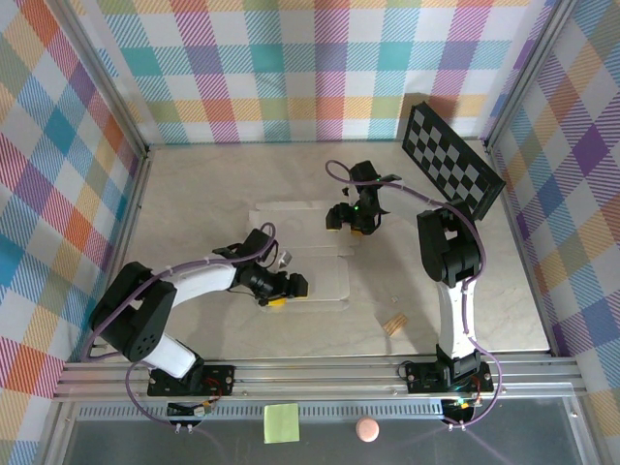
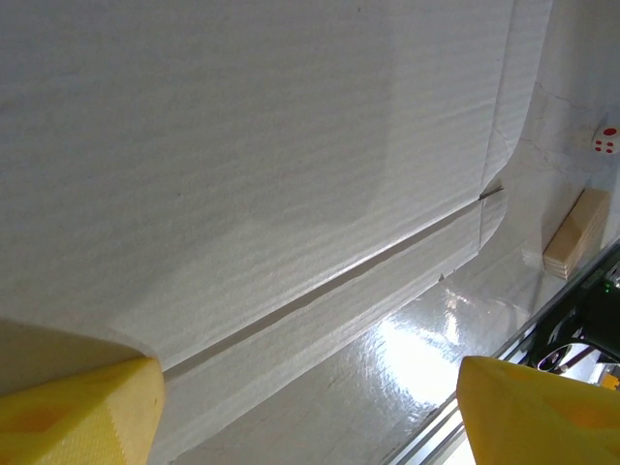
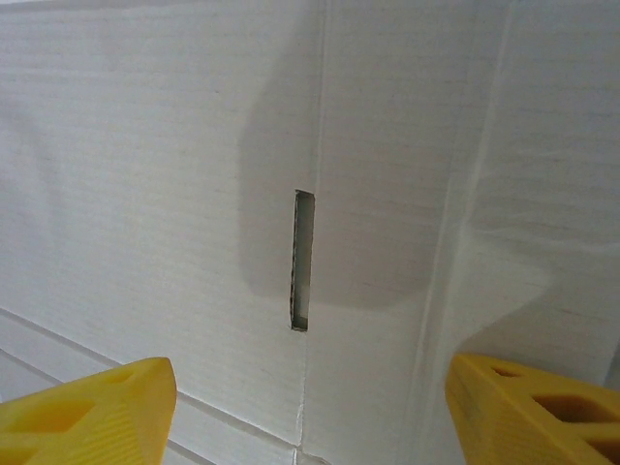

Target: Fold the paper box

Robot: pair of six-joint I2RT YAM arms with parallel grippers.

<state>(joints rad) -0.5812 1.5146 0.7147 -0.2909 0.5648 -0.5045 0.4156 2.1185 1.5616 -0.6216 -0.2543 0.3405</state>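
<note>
The paper box [image 3: 155,145] lies flat as pale ribbed cardboard, a narrow upright slot [image 3: 303,260] cut on one crease. The right gripper [image 3: 310,415] faces it, yellow fingertips [image 3: 92,412] spread wide apart.

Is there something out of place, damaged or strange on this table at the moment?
Nothing looks damaged or spilled; the pale grey-white cardboard sheet looks intact. Two stray things lie on the table beside it: a small light wooden block and a white die with red dots. Neither seems to belong to the folding.
</note>
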